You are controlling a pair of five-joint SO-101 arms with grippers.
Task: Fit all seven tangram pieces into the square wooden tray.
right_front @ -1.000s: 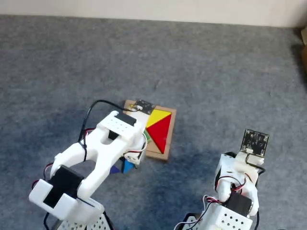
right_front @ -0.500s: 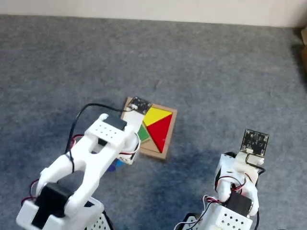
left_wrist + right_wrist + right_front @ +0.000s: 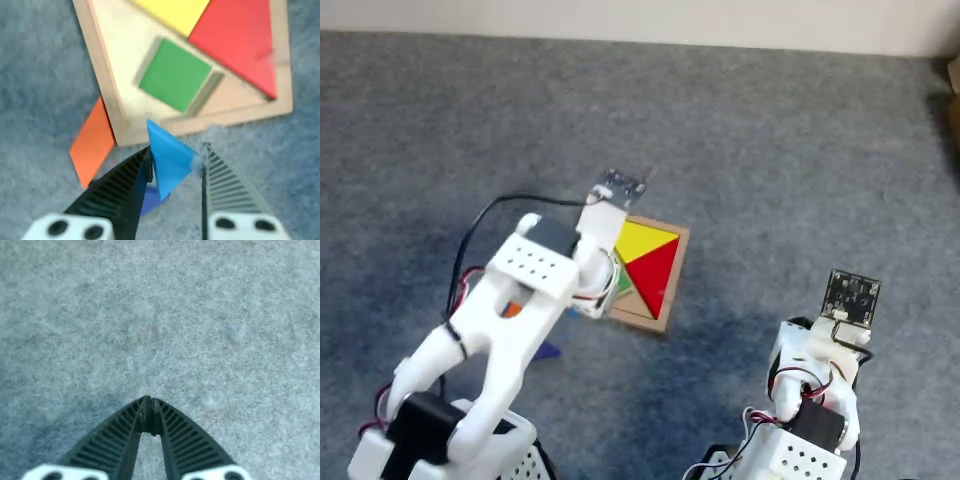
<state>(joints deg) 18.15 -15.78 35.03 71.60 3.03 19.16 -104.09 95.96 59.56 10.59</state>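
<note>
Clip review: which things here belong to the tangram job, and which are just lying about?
Job: wooden tray; yellow triangle, red triangle and green square in it; orange parallelogram and dark blue piece on the carpet outside it; light blue triangle in the left gripper.
Lying about: brown object at the high view's edge; right gripper, shut over bare carpet.

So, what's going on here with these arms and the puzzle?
The left gripper holds a light blue triangle at the edge of the square wooden tray. A yellow triangle, a red triangle and a green square lie in the tray; an orange parallelogram and a darker blue piece lie outside it. The right gripper is shut, empty, over bare carpet.
</note>
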